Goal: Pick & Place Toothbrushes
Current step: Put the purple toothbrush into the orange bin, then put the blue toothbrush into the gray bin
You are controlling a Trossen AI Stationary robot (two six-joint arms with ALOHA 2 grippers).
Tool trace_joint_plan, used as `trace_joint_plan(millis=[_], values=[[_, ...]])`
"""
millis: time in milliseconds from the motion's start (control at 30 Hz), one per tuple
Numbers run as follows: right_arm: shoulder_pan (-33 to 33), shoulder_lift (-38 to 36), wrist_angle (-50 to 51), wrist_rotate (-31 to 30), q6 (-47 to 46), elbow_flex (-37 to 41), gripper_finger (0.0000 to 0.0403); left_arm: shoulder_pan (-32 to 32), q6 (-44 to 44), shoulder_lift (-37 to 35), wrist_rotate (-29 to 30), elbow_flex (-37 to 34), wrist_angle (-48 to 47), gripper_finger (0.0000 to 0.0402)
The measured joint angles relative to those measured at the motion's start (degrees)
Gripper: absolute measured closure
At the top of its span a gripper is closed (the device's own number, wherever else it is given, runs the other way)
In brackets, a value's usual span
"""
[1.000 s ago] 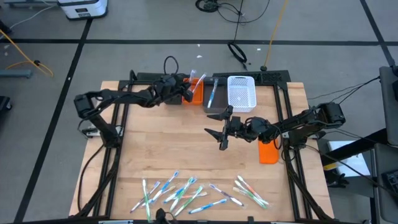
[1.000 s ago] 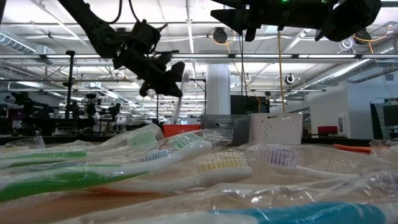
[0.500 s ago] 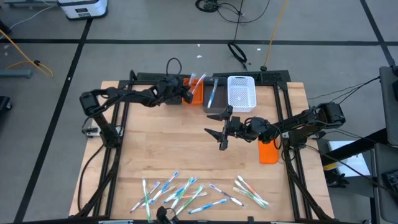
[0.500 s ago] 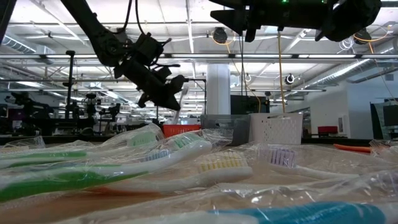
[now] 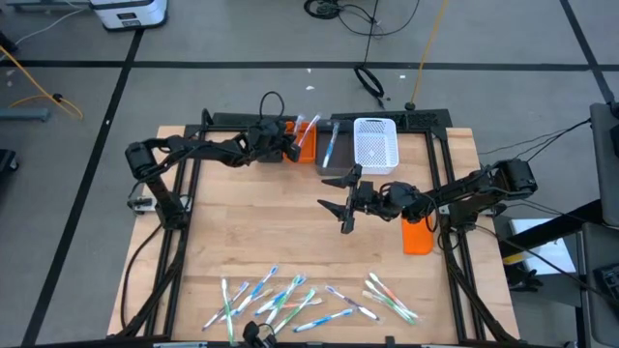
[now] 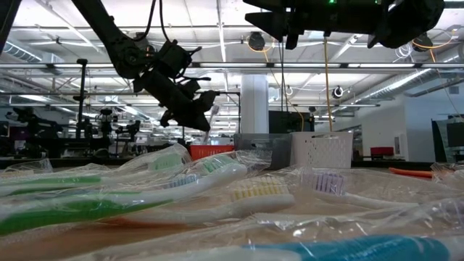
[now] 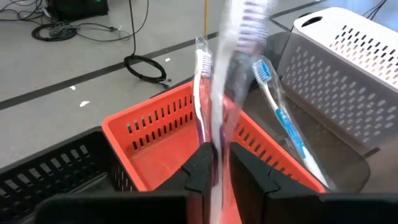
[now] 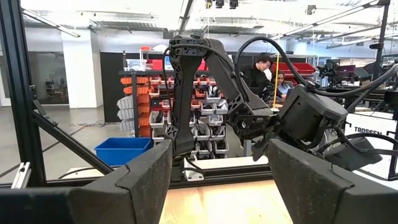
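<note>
Left hand (image 7: 216,171) hangs over the orange slotted plastic bin (image 7: 161,127) at the far edge of the tabletop (image 5: 261,222), its two dark fingers (image 7: 199,168) pressed close on a clear-wrapped toothbrush with a white handle (image 7: 231,68) that stands upright between them. Compared with a second ago, you will see this hand has barely shifted sideways but sits lower, and the brush is blurred. Another wrapped brush (image 7: 200,93) leans inside the orange bin, and a blue one (image 7: 280,112) stands in the grey bin (image 7: 323,143) beside it, next to the white perforated basket (image 5: 375,145).

Right hand (image 5: 346,201) has not moved: you have it held high over the middle of the tabletop, fingers spread wide, gripping nothing, just beside an orange block (image 5: 417,236). Bare wood lies between it and the loose toothbrushes (image 5: 290,298) scattered along the near edge, well apart from both hands.
</note>
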State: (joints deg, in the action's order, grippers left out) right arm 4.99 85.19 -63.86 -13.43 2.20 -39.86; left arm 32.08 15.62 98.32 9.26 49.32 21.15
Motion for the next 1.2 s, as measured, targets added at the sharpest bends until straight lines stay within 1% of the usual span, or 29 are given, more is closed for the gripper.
trace_joint_plan(millis=[267, 433, 567, 733, 833, 900, 967, 1033, 1133, 1200], values=[[0.0, 0.0, 0.4, 0.0, 0.0, 0.0, 0.0149, 0.0, 0.2, 0.0, 0.0, 0.0, 0.0, 0.0288], [0.0, 0.0, 0.3, 0.0, 0.0, 0.0, 0.0149, 0.0, 0.1, 0.0, 0.0, 0.0, 0.0, 0.0263], [0.0, 0.0, 0.4, 0.0, 0.0, 0.0, 0.0149, 0.0, 0.1, 0.0, 0.1, 0.0, 0.0, 0.0252], [0.0, 0.0, 0.4, 0.0, 0.0, 0.0, 0.0149, 0.0, 0.0, 0.0, -0.1, 0.0, 0.0, 0.0249], [0.0, 0.0, 0.3, 0.0, 0.0, 0.0, 0.0149, 0.0, 0.1, 0.0, -2.2, 0.0, 0.0, 0.0249], [0.0, 0.0, 0.4, 0.0, 0.0, 0.0, 0.0149, -0.1, 0.0, 0.0, -4.7, 0.0, 0.0, 0.0249], [0.0, 0.0, 0.3, 0.0, 0.0, 0.0, 0.0149, -0.2, -0.4, 0.0, -9.3, 0.0, -0.1, 0.0249], [0.0, 0.0, 0.4, 0.0, 0.0, 0.0, 0.0149, -0.4, -0.3, 0.0, -16.7, 0.0, -0.5, 0.0249], [0.0, 0.0, 0.4, 0.0, 0.0, 0.0, 0.0149, -0.9, 3.8, -0.1, -29.1, 0.0, -1.5, 0.0249], [0.0, 0.0, 0.4, 0.0, 0.0, 0.0, 0.0149, -1.6, 6.2, -0.1, -35.7, 0.0, -3.4, 0.0249]])
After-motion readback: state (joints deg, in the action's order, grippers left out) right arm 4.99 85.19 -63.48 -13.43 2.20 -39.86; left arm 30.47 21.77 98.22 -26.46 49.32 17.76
